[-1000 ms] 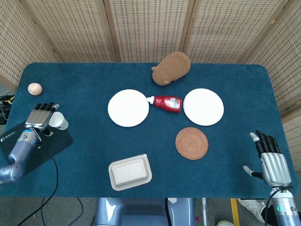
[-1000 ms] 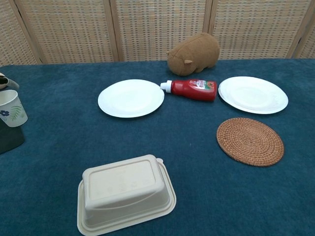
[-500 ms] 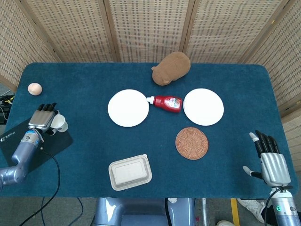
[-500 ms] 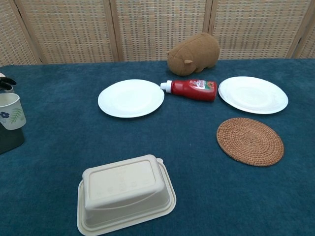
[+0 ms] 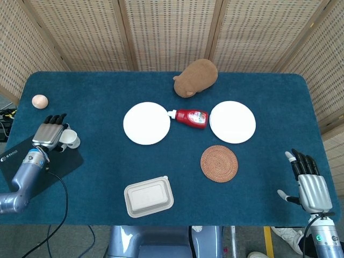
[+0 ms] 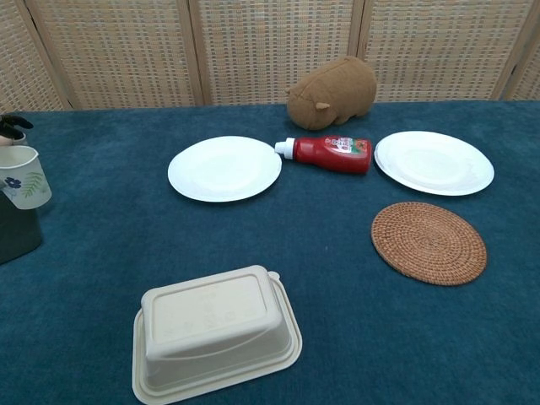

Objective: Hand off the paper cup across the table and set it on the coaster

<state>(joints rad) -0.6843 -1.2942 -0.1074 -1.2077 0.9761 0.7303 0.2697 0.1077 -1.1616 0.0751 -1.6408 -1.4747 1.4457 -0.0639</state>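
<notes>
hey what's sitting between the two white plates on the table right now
A red ketchup bottle lies on its side between the left white plate and the right white plate, white cap toward the left plate. Both views show it.

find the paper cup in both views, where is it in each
Head view: paper cup at the far left, held by the left hand.
Chest view: paper cup at the left edge.
Shared landmark: the ketchup bottle between the two white plates.
</notes>
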